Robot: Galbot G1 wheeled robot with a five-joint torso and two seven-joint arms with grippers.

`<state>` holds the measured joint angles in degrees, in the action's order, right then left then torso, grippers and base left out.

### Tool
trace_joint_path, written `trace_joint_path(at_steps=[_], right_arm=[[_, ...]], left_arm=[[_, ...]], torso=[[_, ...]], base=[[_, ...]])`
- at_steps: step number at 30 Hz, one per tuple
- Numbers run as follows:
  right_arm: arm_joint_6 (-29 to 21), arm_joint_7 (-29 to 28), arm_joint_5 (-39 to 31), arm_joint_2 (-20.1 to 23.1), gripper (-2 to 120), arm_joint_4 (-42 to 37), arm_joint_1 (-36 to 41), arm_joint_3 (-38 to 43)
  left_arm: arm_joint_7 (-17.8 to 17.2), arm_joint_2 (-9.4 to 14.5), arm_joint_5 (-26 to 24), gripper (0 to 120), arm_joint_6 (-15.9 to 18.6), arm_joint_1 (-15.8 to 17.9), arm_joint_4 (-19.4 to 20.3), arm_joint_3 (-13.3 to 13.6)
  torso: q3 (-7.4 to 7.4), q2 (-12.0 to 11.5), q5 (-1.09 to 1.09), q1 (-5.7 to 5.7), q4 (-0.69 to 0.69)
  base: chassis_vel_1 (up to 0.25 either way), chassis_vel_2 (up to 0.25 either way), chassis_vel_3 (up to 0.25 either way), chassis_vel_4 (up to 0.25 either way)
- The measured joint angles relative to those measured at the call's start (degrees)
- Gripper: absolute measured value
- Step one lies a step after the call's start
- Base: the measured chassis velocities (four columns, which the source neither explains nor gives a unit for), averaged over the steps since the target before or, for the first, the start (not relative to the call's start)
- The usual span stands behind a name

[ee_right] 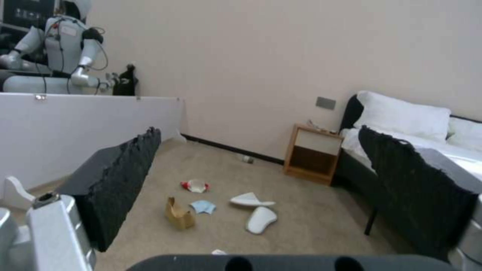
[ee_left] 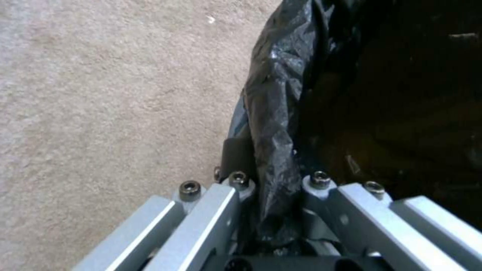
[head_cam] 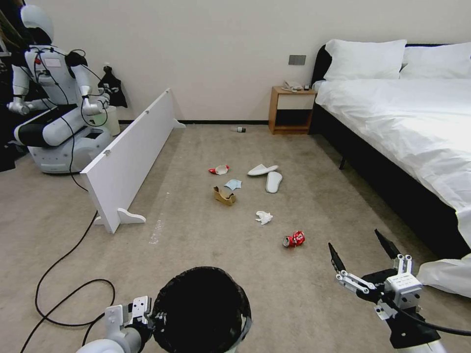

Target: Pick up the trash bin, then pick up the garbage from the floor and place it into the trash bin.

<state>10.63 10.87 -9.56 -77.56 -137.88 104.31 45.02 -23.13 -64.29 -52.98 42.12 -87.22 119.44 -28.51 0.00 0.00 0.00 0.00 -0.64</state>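
My left pincer clamped on rim of round white plastic trash bin with black bag liner, held low at my front. My right pincer spread wide, empty, above bare beige carpet floor. Crushed red can nearest; crumpled white tissue beyond. Bed edge bounds right; white board bounds left.

A bedroom, hotel-like.
A made bed with white pillows, a wooden nightstand, beige carpet.
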Motion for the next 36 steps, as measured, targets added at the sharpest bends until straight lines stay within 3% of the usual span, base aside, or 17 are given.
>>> trace_joint_path(at_steps=[8,11,13,14,16,17,19,25,36], right_arm=[[0.1,0.0,0.2,-0.2,100,-0.5,0.3,0.4],[-0.6,-0.4,0.7,-0.3,100,-0.5,0.6,0.4],[-1.8,-1.8,1.4,-0.5,100,-0.1,1.0,0.4],[-1.8,-1.8,1.4,-0.5,100,-0.1,1.0,0.4],[-0.8,-2.1,1.3,-0.7,100,1.5,1.0,0.2],[-0.8,-2.1,1.3,-0.7,100,1.5,1.0,0.2],[0.0,-2.2,1.1,-0.7,100,2.6,1.2,0.1],[0.8,-1.9,1.0,-0.2,100,4.3,2.0,1.2],[3.4,-0.6,0.3,0.0,100,8.8,2.7,-2.5]], left_arm=[[0.5,0.1,0.0,5,0.0,-0.8,0.9,-1.1],[1.1,-0.1,0.1,5,0.1,-1.3,2.6,-3.4],[1.8,-0.1,0.7,5,0.1,-2.2,5.4,-7.0],[1.8,-0.1,0.7,5,0.1,-2.2,5.4,-7.0],[2.2,0.0,0.6,5,0.1,-3.2,8.9,-10.5],[2.2,0.0,0.6,5,0.1,-3.2,8.9,-10.5],[1.6,0.1,-0.7,5,0.1,-4.1,12.6,-13.1],[-1.5,0.9,-4.1,5,0.1,-4.6,17.8,-16.3],[-4.0,0.9,-9.1,5,0.1,-5.0,21.6,-20.2]], torso=[[0.0,0.0,-0.01,0.0,0.0],[0.0,0.0,-0.02,0.0,0.0],[0.0,0.0,0.01,0.0,0.0],[0.0,0.0,0.01,0.0,0.0],[0.0,0.0,0.01,0.0,0.0],[0.0,0.0,0.01,0.0,0.0],[0.0,0.0,0.0,0.0,0.0],[0.0,0.0,0.0,0.0,-0.01],[0.0,0.0,0.0,0.0,0.0]], base=[[0.0,0.0,0.0,0.0],[0.0,0.0,0.0,0.0],[0.0,0.0,0.0,0.0],[0.0,0.0,0.0,0.0],[0.0,0.0,0.0,0.0],[0.0,0.0,0.0,0.0],[0.0,0.0,0.0,0.0],[0.0,0.0,0.0,0.0],[0.0,0.0,0.0,0.0]])
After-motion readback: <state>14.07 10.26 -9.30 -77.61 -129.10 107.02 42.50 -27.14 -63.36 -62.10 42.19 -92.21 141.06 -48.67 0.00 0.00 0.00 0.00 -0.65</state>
